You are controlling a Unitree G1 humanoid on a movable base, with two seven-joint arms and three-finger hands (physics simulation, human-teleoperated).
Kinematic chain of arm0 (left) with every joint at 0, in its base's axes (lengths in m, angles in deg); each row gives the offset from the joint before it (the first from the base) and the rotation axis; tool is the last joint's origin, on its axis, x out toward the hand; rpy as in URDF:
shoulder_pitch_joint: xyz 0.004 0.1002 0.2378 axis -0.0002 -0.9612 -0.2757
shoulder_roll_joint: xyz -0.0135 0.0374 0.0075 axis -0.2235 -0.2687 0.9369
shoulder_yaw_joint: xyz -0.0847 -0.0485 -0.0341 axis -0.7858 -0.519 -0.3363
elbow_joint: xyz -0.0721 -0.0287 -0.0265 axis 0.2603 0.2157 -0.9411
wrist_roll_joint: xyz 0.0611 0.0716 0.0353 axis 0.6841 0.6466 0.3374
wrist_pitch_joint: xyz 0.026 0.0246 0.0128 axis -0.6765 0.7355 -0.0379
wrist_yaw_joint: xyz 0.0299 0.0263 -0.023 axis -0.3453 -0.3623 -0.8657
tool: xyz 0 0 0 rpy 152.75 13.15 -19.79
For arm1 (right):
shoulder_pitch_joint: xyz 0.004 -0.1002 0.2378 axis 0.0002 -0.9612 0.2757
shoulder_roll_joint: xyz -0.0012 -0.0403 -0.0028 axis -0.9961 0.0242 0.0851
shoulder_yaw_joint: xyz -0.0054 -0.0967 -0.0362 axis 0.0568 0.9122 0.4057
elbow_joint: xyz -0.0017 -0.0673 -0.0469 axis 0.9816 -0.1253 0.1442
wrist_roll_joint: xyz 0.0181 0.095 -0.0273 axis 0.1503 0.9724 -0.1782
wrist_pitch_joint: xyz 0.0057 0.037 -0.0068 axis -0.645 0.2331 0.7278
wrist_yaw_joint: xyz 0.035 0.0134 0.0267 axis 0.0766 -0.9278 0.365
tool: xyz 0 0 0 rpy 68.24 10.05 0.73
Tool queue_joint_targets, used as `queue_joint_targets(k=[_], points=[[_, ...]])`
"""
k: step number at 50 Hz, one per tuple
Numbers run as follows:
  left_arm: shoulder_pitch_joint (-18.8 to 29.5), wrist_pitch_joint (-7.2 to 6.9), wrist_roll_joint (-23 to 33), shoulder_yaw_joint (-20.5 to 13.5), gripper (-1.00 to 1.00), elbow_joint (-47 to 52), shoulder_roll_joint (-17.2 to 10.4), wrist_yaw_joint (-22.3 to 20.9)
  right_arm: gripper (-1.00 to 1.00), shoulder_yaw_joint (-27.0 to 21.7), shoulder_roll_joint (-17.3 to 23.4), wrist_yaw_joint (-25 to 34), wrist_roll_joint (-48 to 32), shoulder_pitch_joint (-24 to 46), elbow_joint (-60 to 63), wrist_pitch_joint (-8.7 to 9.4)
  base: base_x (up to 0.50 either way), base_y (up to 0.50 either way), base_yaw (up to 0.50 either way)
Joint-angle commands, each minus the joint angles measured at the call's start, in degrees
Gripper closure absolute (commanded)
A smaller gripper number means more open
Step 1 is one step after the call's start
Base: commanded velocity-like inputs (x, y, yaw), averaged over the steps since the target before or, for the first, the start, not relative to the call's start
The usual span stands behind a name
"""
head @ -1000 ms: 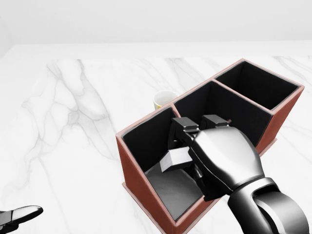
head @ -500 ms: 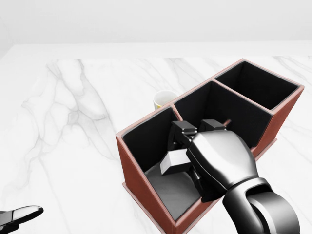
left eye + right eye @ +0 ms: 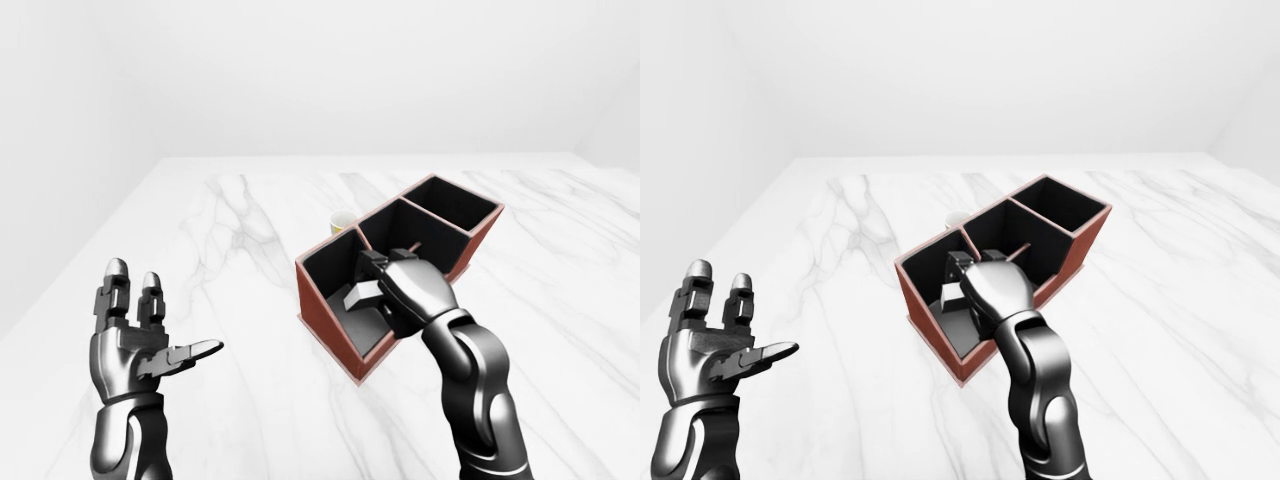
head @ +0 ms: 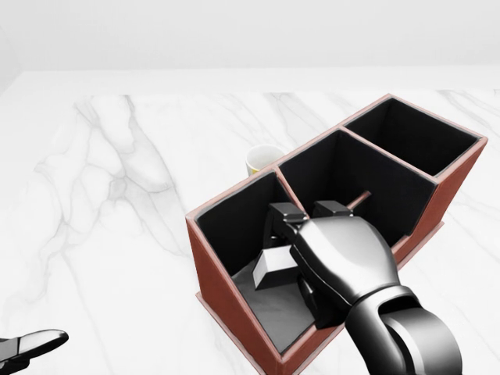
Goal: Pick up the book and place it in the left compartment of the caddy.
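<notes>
1. The right hand reaches down into the left compartment of the red-brown caddy on the white marble worktop.
2. Its fingers curl around the grey book, which leans tilted inside that compartment; the grip looks closed on it.
3. The left hand is raised at the left, well apart from the caddy, with fingers spread open and empty.
4. A yellow cup stands just beyond the caddy's far wall.
</notes>
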Motion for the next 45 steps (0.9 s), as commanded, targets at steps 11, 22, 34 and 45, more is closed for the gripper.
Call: queue_joint_targets(k=[11,22,34,45], points=[[-0.25,0.74,-0.24,-0.12,-1.0,-0.91,0.03,-0.49,1.0,0.59,-0.74,0.0,-0.45,-0.08,-0.78,0.0,0.0,0.0,0.0],[-0.42,0.69,-0.45,-0.43,-1.0,-0.82,0.11,-0.68,1.0,1.66,-1.43,0.0,-1.78,-0.66,-0.67,0.0,0.0,0.0,0.0],[-0.38,0.85,-0.17,-0.07,-1.0,-1.03,0.16,-0.49,1.0,1.33,-1.19,0.0,-3.4,-0.55,-2.86,0.0,0.0,0.0,0.0],[-0.53,0.27,-0.08,0.07,-1.0,-0.06,0.31,-0.28,1.0,0.41,-0.87,0.0,-5.31,-0.72,-5.21,0.0,0.0,0.0,0.0]])
